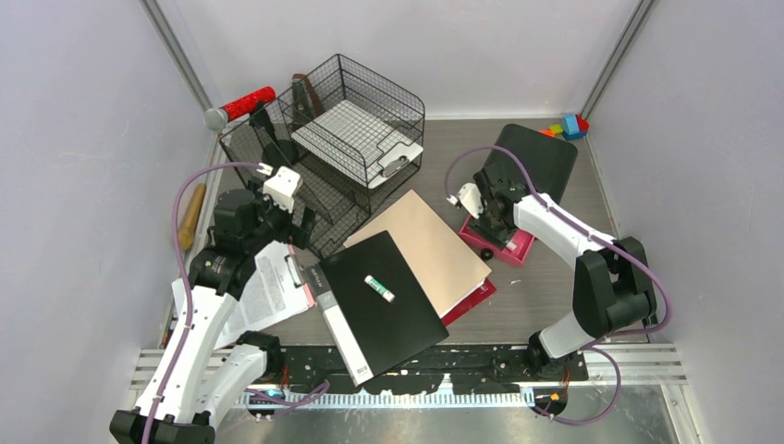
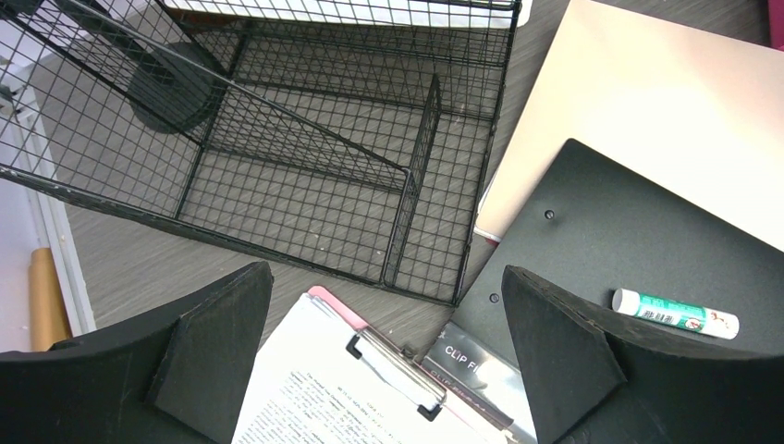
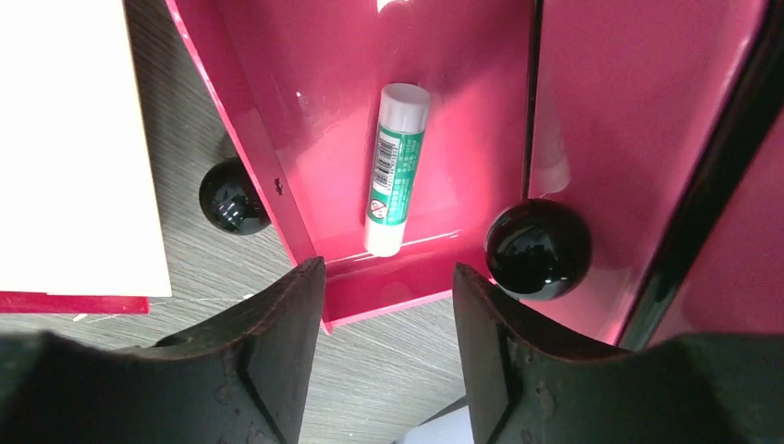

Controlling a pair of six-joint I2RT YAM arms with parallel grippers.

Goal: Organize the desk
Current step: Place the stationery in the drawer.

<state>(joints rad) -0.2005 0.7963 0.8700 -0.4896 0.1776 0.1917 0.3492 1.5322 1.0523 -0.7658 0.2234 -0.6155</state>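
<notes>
The desk is a grey wood-grain top. My right gripper stands open over the front lip of a pulled-out pink drawer, with nothing between its fingers. A green-and-white glue stick lies loose in that drawer just beyond the fingertips. A second glue stick lies on a black clip file. My left gripper hangs wide open and empty above a clipboard with a printed sheet.
A black wire-mesh tray rack stands at the back left. The black drawer unit is at the back right. A beige folder lies on a red one. Black round knobs flank the drawer. A microphone, wooden roller and toy blocks lie along the walls.
</notes>
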